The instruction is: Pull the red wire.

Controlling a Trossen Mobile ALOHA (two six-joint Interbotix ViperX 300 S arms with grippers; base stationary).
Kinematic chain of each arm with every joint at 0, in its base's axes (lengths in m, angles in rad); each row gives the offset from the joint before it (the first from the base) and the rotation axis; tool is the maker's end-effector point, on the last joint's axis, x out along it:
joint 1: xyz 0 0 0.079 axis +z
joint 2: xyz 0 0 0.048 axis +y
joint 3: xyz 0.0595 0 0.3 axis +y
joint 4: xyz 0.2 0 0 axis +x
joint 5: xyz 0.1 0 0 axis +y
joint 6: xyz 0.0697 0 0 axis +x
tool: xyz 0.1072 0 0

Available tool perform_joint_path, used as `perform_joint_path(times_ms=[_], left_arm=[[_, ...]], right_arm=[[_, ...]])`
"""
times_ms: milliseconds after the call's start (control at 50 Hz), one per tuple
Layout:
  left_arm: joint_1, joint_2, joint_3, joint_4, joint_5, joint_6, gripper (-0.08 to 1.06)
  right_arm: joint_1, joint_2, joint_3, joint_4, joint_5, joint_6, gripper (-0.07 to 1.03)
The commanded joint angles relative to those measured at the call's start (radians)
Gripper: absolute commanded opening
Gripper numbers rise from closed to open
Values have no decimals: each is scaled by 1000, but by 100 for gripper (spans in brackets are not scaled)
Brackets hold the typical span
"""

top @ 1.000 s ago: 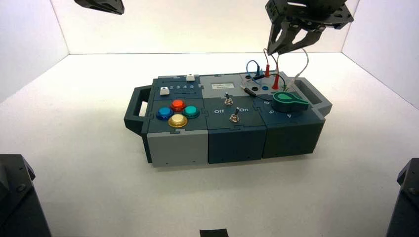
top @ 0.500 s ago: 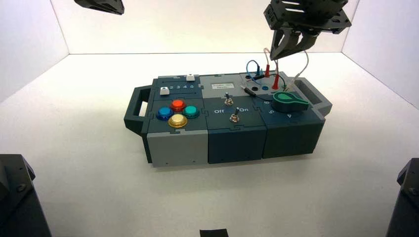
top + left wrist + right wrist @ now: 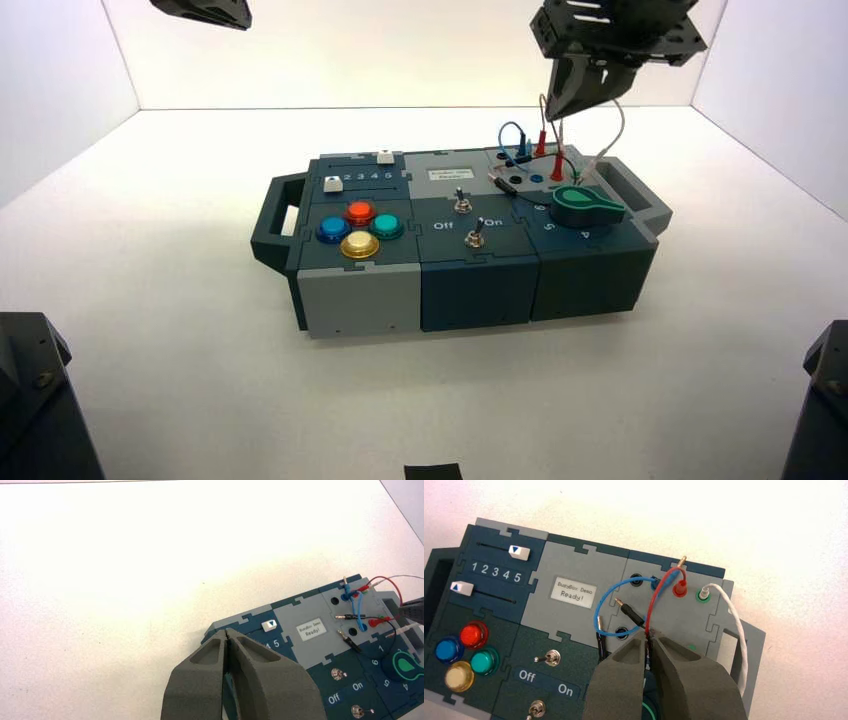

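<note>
While the right gripper [image 3: 648, 634] is clamping the red wire [image 3: 655, 600] above the box [image 3: 360, 300], its red plugs [image 3: 557, 166] are still-life sitting in sockets [image 3: 679, 592]; left gripper [image 3: 226, 632] is idling far left, fingers together. White tabletop [image 3: 200, 400], pale walls [image 3: 350, 50].

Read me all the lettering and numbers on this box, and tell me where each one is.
"BusyBox Demo Ready!": white label
"1 2 3 4 5": between the sliders
"Off", "On": by the toggle switches
"1", "6", "5", "4": around the green knob; any others there are hidden
</note>
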Motion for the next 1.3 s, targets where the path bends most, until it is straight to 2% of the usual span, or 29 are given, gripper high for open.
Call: perform_joint_path(times_ms=[20, 300, 560, 700, 760, 1300], left_arm=[[-8, -9, -29, 0, -5, -3, -3], [-8, -5, -28, 0, -6, -2, -3], [-8, 0, -29, 0, -5, 2, -3], [-8, 9, -32, 2, -6, 2, -3], [-8, 12, -34, 2, -5, 2, -3], [-8, 21, -40, 2, -5, 3, -3]], right_arm=[[3, -23, -60, -8, 21, -3, -2], [5, -41, -120, -26, 54, -3, -2], [3, -20, -104, -28, 52, -3, 1], [3, -11, -103, -17, 52, 2, 29], [3, -6, -103, -12, 52, 2, 33], [3, 43, -87, -5, 44, 2, 34]])
